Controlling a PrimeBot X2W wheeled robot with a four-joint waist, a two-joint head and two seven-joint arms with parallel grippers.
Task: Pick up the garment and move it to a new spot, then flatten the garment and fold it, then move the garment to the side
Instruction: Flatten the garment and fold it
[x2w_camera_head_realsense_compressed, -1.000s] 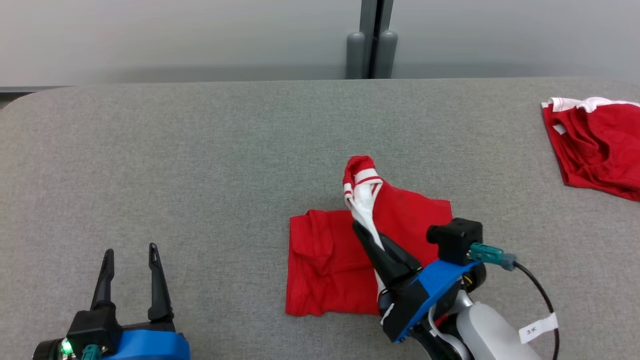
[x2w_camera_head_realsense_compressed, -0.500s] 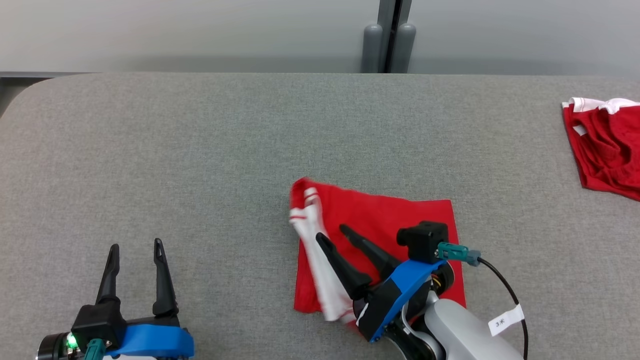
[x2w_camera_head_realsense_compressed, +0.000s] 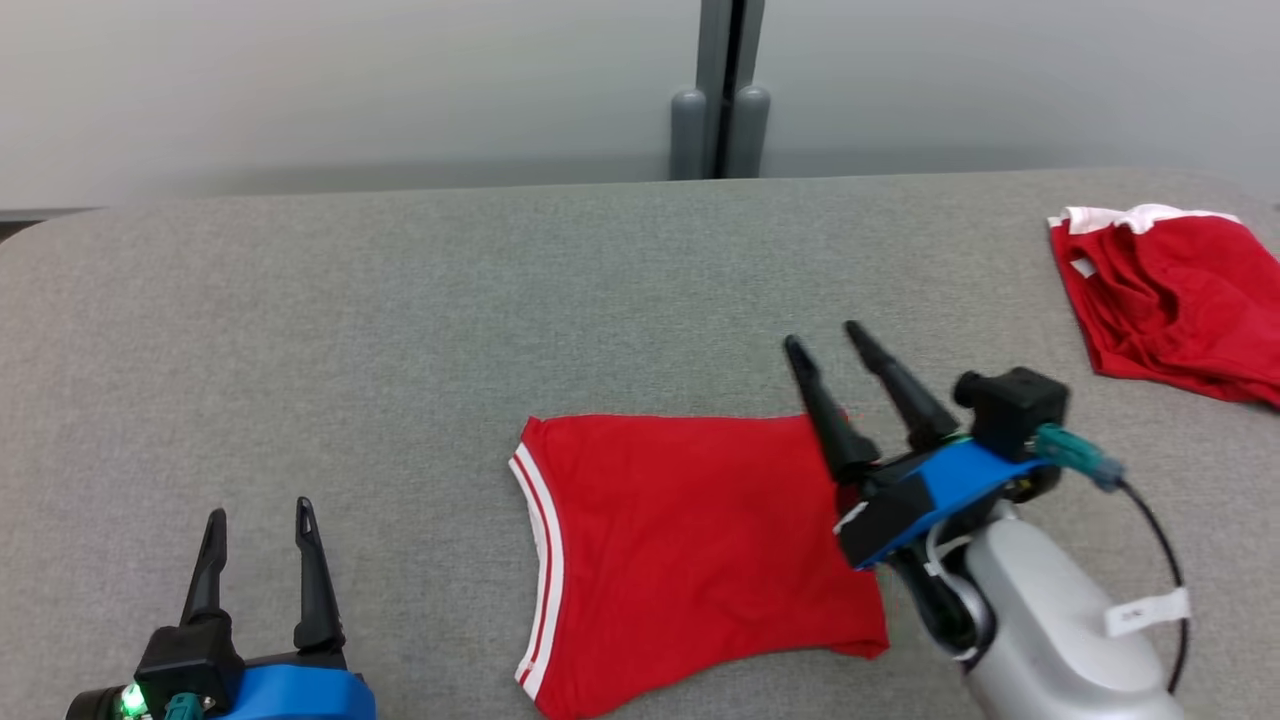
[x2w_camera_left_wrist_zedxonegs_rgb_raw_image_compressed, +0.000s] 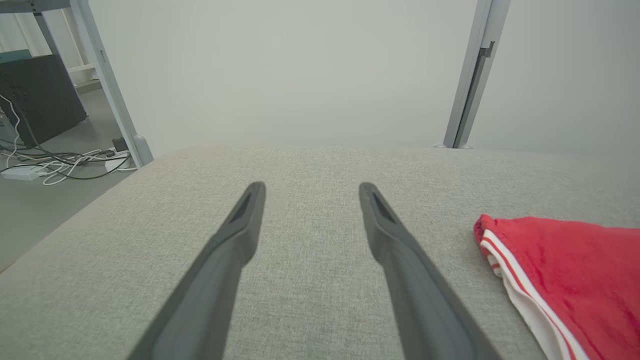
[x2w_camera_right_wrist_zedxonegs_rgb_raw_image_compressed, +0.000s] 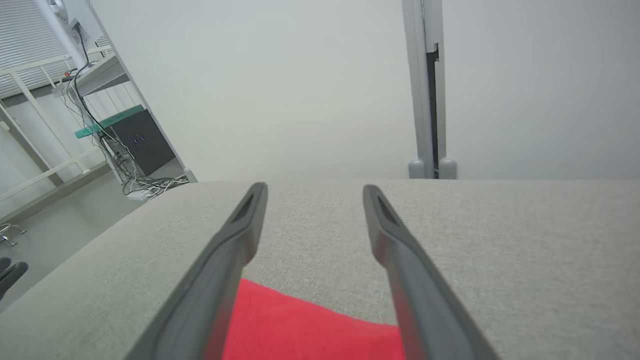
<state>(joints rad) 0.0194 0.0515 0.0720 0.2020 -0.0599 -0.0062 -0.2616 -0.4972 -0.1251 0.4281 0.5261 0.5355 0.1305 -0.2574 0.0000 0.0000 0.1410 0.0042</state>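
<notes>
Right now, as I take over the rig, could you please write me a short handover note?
Left gripper: open, empty, low at the near left of the table.
Right gripper: open, empty, over the garment's far right corner.
Garment: red with a white-striped edge, lying flat at centre front. A second red garment lies crumpled at the far right.
Done: it looks flattened and folded.
Left: likely moving it to the side.

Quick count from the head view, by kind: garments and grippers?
Garments: 2 (flat red fabric garment with white-striped edge; crumpled red fabric garment with white trim)
Grippers: 2 (left gripper; right gripper; both open)
Total: 4
</notes>
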